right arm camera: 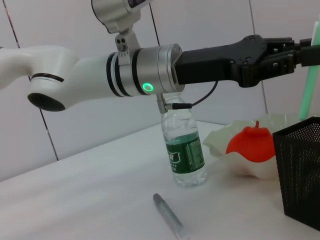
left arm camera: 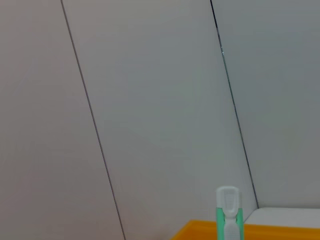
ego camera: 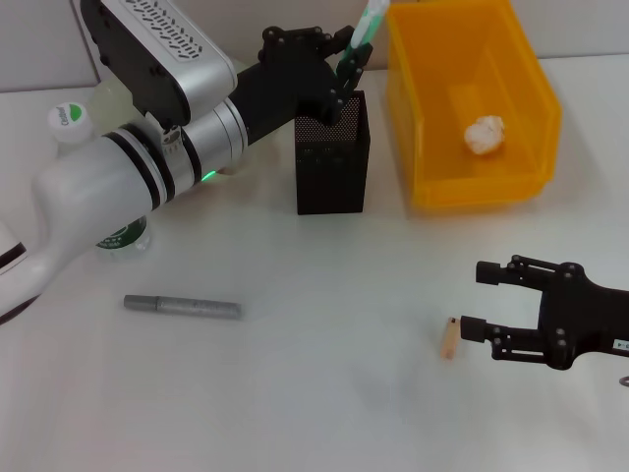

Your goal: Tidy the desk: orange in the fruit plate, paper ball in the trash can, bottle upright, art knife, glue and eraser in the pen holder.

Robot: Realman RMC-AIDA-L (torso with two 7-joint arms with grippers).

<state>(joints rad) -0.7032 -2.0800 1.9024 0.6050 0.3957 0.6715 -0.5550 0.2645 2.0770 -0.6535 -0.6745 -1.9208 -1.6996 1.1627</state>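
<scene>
The left pincer, clamped on the art knife, holds it upright over the pen holder with its lower end at the mouth, so next comes lowering and letting go, while the right pincer rests open over the desk.

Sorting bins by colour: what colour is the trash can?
Bright yellow trash can; clearest in the head view.
</scene>
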